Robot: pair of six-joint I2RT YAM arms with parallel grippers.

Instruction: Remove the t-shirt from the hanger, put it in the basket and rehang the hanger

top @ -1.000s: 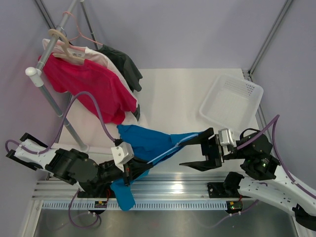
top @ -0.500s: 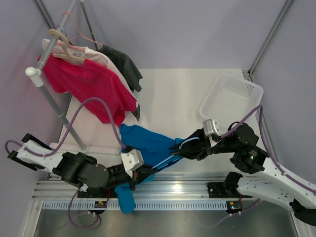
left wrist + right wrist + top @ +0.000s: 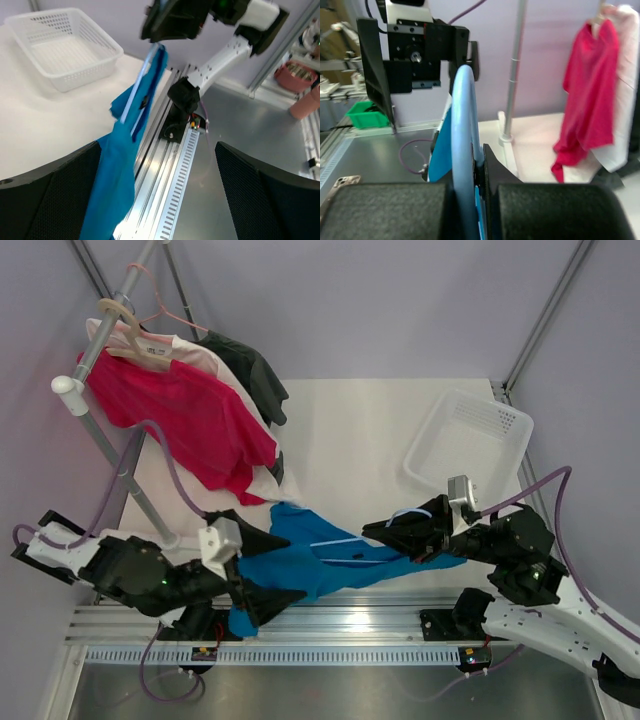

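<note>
Clamping hanger (image 3: pixel 462 125): right gripper (image 3: pixel 385 533) | left gripper (image 3: pixel 285 565) spread wide around t-shirt (image 3: pixel 340 565) | white table (image 3: pixel 350 440), basket (image 3: pixel 425 455), lilac walls (image 3: pixel 380 300)

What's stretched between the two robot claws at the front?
A blue t-shirt on a thin pale-blue hanger spans from the open left gripper to the right gripper, which pinches the hanger. The overhead view shows it best.

Lilac walls (image 3: pixel 400 300) (white table (image 3: pixel 350 440))
</note>
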